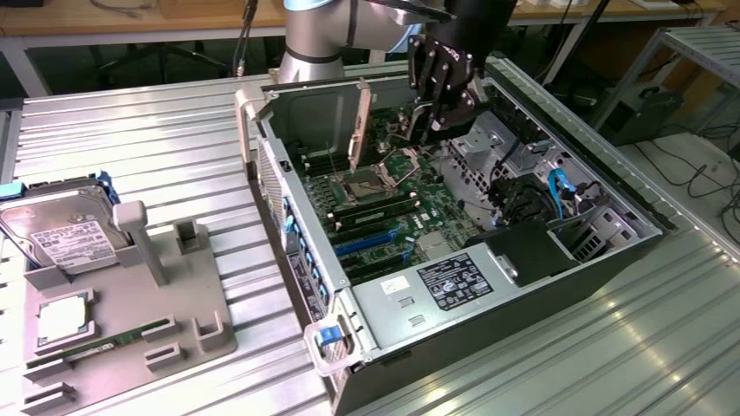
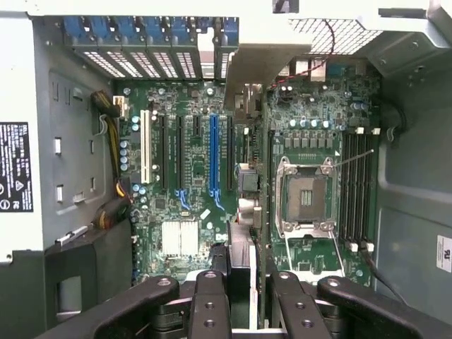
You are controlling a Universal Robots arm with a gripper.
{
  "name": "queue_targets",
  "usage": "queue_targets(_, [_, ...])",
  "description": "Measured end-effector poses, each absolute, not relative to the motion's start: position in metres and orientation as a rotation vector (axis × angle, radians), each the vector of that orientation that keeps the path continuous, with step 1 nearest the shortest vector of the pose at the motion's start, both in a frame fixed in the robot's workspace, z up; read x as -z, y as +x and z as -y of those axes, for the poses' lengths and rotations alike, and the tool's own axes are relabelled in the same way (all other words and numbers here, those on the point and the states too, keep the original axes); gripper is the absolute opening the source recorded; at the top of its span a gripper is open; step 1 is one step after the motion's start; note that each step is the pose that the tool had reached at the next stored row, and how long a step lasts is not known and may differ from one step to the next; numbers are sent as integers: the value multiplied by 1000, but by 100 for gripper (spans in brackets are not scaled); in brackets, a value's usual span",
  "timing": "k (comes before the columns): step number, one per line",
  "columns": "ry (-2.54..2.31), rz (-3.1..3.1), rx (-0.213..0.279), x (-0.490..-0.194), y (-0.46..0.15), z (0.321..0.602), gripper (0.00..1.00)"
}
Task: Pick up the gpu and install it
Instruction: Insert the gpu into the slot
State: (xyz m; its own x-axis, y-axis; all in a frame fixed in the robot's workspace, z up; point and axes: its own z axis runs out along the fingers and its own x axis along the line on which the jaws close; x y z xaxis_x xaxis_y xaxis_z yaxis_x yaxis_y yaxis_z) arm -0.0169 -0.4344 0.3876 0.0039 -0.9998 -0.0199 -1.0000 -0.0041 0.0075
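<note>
Dark and thin, the gpu (image 1: pixel 360 121) stood on edge inside the open computer case (image 1: pixel 497 295). Its pale beige-silver bracket was upright at the end toward the exterior view's left. In the wrist view the gpu (image 2: pixel 247 99) showed edge-on, running from the fingers out to the bracket near the case's slotted rear wall.

The gripper (image 1: pixel 418 130) hung over the far part of the case. Its fingers (image 2: pixel 210 304) were drawn narrow and pinched the card between them.

Under the card lay the green motherboard (image 2: pixel 191 176). The card stood over the strip between the long blue expansion slot (image 2: pixel 213 155) and the empty CPU socket (image 2: pixel 305 198), just beside a black slot. I could not tell whether its lower edge touched a slot or was just above one.

Nearer in the case, toward the exterior view's right, sat a grey metal power supply (image 1: pixel 457 282) with a dark label. A blue cable (image 1: pixel 559 195) ran down among the drive bays at the right wall.

Well apart from the case, on the exterior view's left, a grey parts holder (image 1: pixel 127 321) rested on the ribbed metal table (image 1: pixel 151 139). It carried a silver hard drive (image 1: pixel 58 234) with a white label at its far end. Nearer sat a square silver chip (image 1: pixel 64 316), and nearest a narrow green memory stick (image 1: pixel 110 345).
</note>
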Motion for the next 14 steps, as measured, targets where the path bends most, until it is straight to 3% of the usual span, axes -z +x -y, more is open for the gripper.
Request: queue_targets(14, [-2188,-2241,-30,-363,-42,435,28])
